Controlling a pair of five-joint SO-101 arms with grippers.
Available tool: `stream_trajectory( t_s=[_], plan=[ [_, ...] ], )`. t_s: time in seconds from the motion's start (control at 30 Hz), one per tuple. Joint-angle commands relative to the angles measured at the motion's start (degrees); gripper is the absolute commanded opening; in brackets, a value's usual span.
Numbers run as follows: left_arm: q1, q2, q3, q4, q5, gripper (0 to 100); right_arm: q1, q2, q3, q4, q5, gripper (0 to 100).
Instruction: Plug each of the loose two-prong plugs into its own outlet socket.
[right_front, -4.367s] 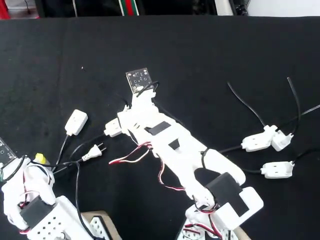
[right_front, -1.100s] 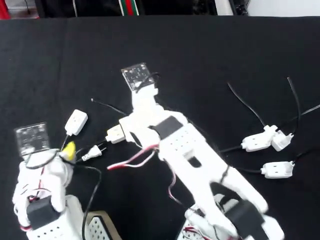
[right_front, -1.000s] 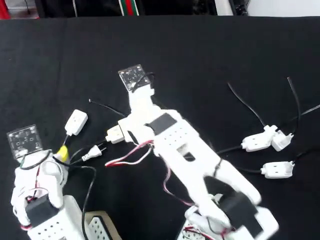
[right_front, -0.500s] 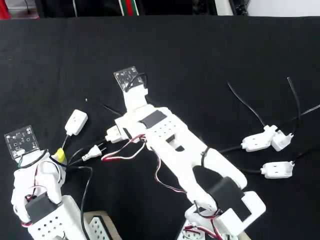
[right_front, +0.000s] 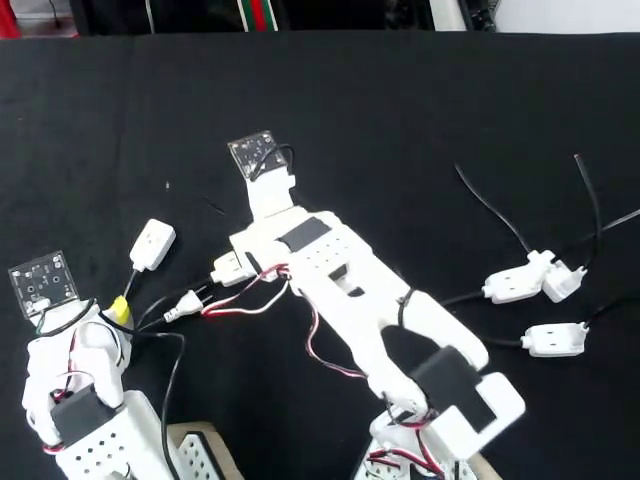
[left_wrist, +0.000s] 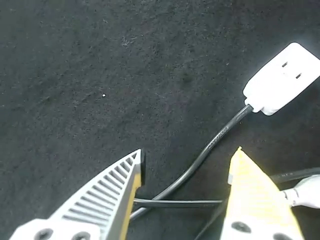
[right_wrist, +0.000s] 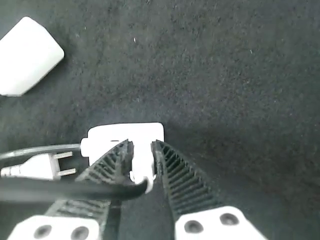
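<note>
High view, counter: a black counter (right_front: 420, 110) with both arms reaching in from the near edge.
High view, right hand: the right hand (right_front: 236, 266) is clenched on a white plug, at a white socket.
High view, plug: the loose plug (right_front: 183, 304) lies just beside that socket, prongs pointing at it, not touching.
High view, other socket: the free socket (right_front: 152, 245) lies near the left hand (right_front: 113, 305).
High view, far side: a joined white pair (right_front: 535, 277) and a single white block (right_front: 553, 340) lie well apart from the arms.
Left wrist view, left hand: the left hand (left_wrist: 188, 151) is released, above a black cord (left_wrist: 215, 145).
Left wrist view, things: the free socket (left_wrist: 282, 77) ends that cord; the loose plug (left_wrist: 306, 192) sits at the edge.
Right wrist view, right hand: the right hand (right_wrist: 141, 143) pinches the gripped plug, over the socket.
Right wrist view, things: the loose plug (right_wrist: 37, 167) lies just beside the socket; the free socket (right_wrist: 27, 55) lies apart.
</note>
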Motion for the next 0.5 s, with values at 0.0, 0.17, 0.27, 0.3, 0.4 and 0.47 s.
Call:
stream_trajectory(
  t_s=[0.0, 0.17, 0.27, 0.3, 0.4, 0.47],
  plan=[
    [-0.5, -0.3, -0.1, -1.0, -0.4, 28, 0.8, 2.6, -3.7, -0.2, 0.3, 1.1],
    [-0.5, -0.3, 0.0, -1.0, -0.4, 28, 0.7, 2.7, -4.0, 1.1, 0.3, 1.1],
    [-0.5, -0.3, 0.0, -1.0, -0.4, 28, 0.8, 2.7, -3.9, 1.5, 0.4, 1.1],
    [-0.5, -0.3, 0.0, -1.0, -0.4, 28, 0.8, 2.9, -3.8, 1.5, 0.4, 1.1],
    [-0.5, -0.3, 0.0, -1.0, -0.4, 28, 0.5, 3.1, -3.8, 1.5, 0.4, 1.1],
    [-0.6, -0.3, 0.0, -1.0, -0.4, 28, 0.4, 3.2, -3.9, 1.5, 0.4, 1.1]
  ],
)
